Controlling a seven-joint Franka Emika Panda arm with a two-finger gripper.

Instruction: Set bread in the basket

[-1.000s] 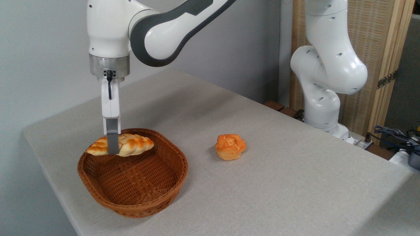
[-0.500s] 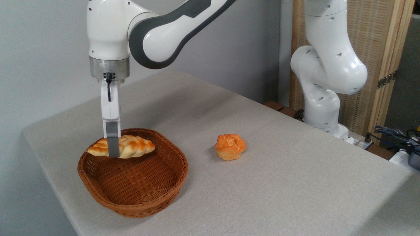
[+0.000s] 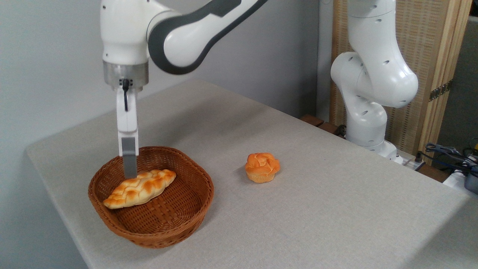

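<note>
Tabletop (image 3: 298, 209) carries the basket (image 3: 186, 213), and the bread (image 3: 140, 188) that hung in my grip a moment ago now lies slantwise on its woven bottom, so I judge the task done. My arm reaches straight down. My gripper (image 3: 129, 172) is empty above the loaf's upper end, seen edge-on; its opening I cannot tell.

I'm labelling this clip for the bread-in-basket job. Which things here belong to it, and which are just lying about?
Part of the job:
- bread, the braided loaf, lying in the basket
- basket
- gripper, above the loaf

Just lying about:
- round bun, on the table right of the basket
- cables at the far right edge
</note>
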